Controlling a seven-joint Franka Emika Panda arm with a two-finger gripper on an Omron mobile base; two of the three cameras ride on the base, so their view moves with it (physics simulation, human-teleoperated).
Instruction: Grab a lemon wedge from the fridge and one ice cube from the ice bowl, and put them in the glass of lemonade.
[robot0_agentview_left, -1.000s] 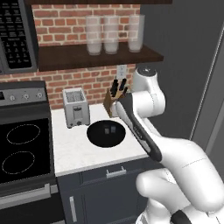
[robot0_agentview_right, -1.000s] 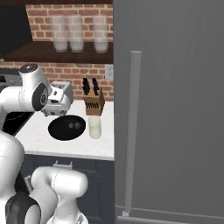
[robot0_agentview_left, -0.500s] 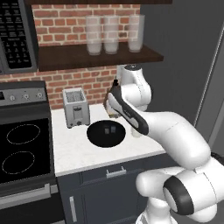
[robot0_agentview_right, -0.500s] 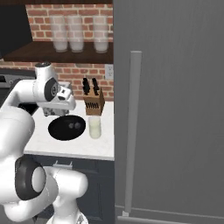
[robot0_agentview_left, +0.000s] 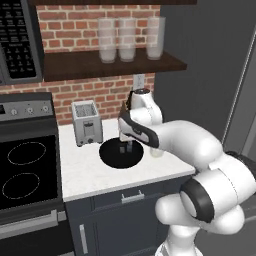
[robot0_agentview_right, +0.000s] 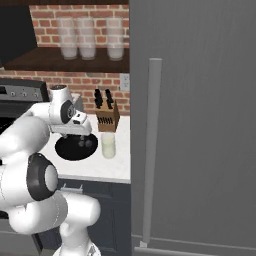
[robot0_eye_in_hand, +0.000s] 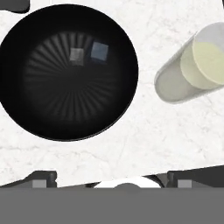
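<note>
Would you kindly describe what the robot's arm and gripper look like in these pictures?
The arm is glossy white, made of rounded, bulbous segments with dark grey rings at the joints. The gripper has a white body and two small dark fingers. No cables or markings are visible.

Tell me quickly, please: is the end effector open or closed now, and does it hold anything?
End effector: open, holding nothing, above the ice bowl.

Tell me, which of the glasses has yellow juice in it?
The short glass of lemonade on the counter, beside the black ice bowl. The three taller glasses on the shelf are frosted and have no yellow drink.
</note>
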